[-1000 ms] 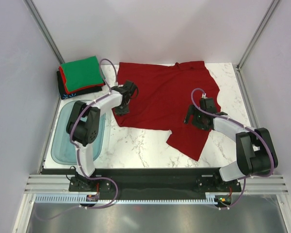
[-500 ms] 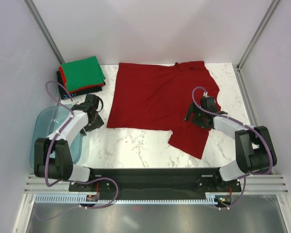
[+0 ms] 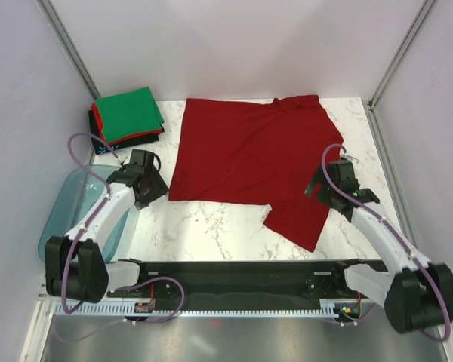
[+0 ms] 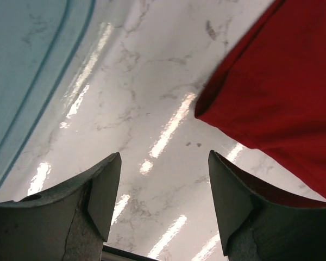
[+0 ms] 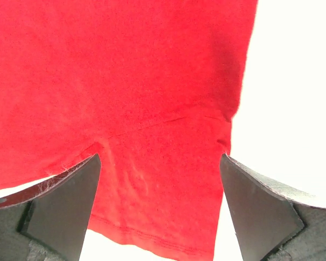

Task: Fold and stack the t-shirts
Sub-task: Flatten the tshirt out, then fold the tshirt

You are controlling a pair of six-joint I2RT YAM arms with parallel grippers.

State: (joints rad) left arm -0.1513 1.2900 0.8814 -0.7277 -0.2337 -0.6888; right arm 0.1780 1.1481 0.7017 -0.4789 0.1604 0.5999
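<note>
Dark red t-shirt (image 3: 245, 151): lies spread flat on the far half of the marble table (image 3: 211, 226), with one sleeve (image 3: 298, 219) reaching toward the near edge.
Folded t-shirts (image 3: 124, 117): stacked in the far left corner, green on top, red and black below, apart from the big shirt.
Left gripper (image 3: 155, 188): jaws apart, nothing between them, over bare marble between the teal tub (image 3: 60, 219) and the shirt's near left corner, not touching the cloth.
Right gripper (image 3: 325, 187): jaws wide apart, empty, above the sleeve's right edge; contact with the cloth not possible to tell.
</note>
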